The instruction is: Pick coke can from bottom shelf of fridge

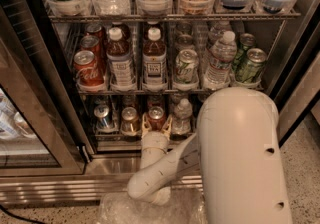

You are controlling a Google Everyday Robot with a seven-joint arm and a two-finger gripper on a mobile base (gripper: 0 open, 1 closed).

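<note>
Gripper [156,127], lower centre, spread astride coke can [156,116] on bottom shelf [112,136], evidently lined up to pinch its sides.

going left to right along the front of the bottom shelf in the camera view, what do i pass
blue can → gold-brown can → coke can, with the gripper right at it → small water bottle → white arm housing, which hides the rest of the row

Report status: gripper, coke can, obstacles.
Gripper at bottom shelf front, at coke can. Can upright in its lane. Gold-brown can and water bottle close beside.
</note>
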